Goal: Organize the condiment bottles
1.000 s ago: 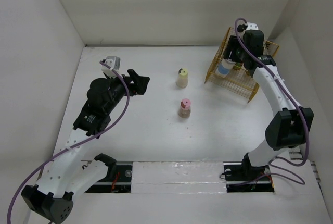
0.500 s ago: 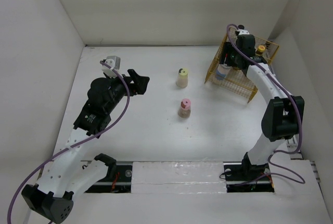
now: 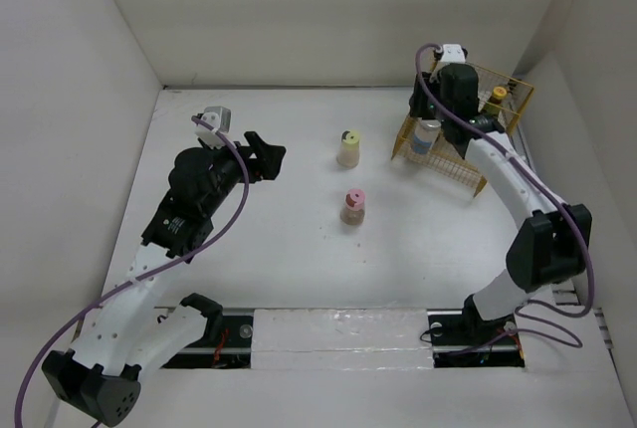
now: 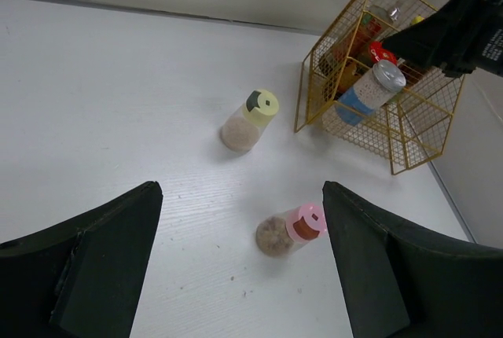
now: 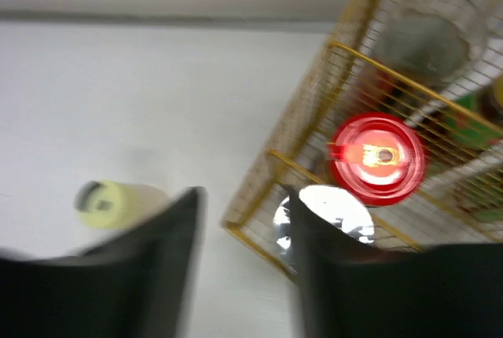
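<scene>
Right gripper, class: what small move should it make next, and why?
Probably swing left toward the cream bottle. The right gripper hangs open over the yellow wire basket, where the silver-lidded bottle already sits. The cream bottle and the pink-capped bottle are outside it on the table, the cream one nearer.

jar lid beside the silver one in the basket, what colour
The jar lid is red with a yellowish centre mark; right wrist view shows it best.
</scene>
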